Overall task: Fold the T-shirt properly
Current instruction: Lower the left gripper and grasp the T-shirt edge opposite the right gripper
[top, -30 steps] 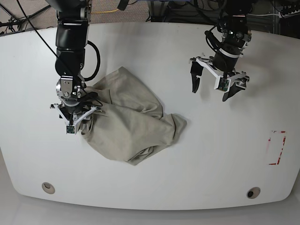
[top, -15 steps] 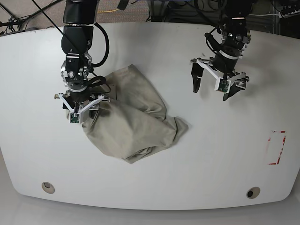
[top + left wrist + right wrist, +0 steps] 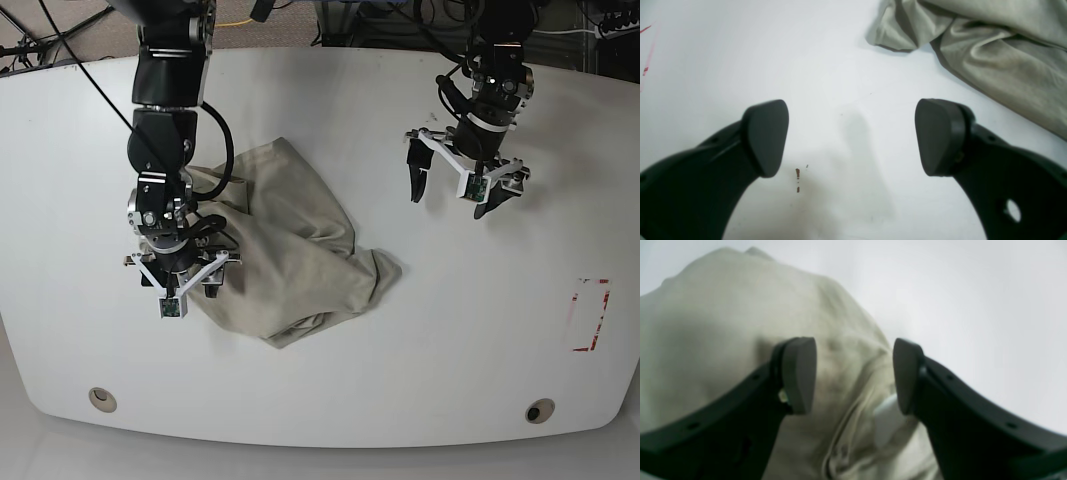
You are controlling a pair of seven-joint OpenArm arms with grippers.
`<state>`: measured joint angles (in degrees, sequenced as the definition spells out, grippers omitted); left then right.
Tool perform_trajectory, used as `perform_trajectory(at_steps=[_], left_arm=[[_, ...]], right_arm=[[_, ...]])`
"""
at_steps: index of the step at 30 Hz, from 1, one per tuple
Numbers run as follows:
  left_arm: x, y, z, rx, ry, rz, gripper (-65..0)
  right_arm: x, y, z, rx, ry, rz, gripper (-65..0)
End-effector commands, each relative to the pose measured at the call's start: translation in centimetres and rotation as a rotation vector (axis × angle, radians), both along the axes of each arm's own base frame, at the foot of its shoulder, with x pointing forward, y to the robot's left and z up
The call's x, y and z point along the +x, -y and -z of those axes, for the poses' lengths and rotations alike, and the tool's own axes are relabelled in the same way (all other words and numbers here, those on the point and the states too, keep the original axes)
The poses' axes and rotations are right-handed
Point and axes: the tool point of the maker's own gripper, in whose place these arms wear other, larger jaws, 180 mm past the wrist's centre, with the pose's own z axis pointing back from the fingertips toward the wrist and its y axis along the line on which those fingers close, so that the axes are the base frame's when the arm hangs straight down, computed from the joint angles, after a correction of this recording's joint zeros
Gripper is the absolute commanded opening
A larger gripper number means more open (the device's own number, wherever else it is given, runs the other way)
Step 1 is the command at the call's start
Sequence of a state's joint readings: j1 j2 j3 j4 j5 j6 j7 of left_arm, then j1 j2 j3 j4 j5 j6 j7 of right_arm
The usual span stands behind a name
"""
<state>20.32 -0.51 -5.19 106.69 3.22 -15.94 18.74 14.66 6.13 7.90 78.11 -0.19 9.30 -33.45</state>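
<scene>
T-shirt (image 3: pixel 290 250) crumpled under parted right jaws; left jaws wide, empty.

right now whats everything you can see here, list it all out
T-shirt: one, khaki-beige, crumpled in a heap left of the table's middle in the base view
table: one, white, carries everything
red marking: one, red outline, near the table's right edge in the base view
round holes: two, one at each front corner of the table
small brown specks: a few, on the table under the left gripper
cables: black, along the arms and behind the table
right gripper: one, black with white frame, jaws apart over the shirt's left edge in the base view, holding nothing
left gripper: one, black with white frame, wide open above bare table, away from the shirt
</scene>
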Motion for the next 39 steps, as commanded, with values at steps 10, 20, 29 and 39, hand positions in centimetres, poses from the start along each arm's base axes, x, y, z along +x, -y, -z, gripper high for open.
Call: perform_trajectory(at_steps=[10,20,29,39], left_arm=[[0.4,0.1,-1.1,-0.01,0.041,0.002,-8.6],[0.4,0.1,-1.0,-0.01,0.041,0.002,-8.6],[0.9,0.0,-0.9,-0.011,0.042,0.0,-8.5],[2.7,-0.5,-1.1,0.004,0.03,-0.013,-8.3]], right_arm=[[4.1,1.9,1.5,0.037,-0.042,-0.008,-29.8],[3.4,3.6,4.0,0.043,-0.069,0.018,-29.6],[2.2,3.3,5.9,0.055,-0.112,0.02,-30.0],[2.0,0.9,6.2,0.088,-0.118,-0.062,-62.8]])
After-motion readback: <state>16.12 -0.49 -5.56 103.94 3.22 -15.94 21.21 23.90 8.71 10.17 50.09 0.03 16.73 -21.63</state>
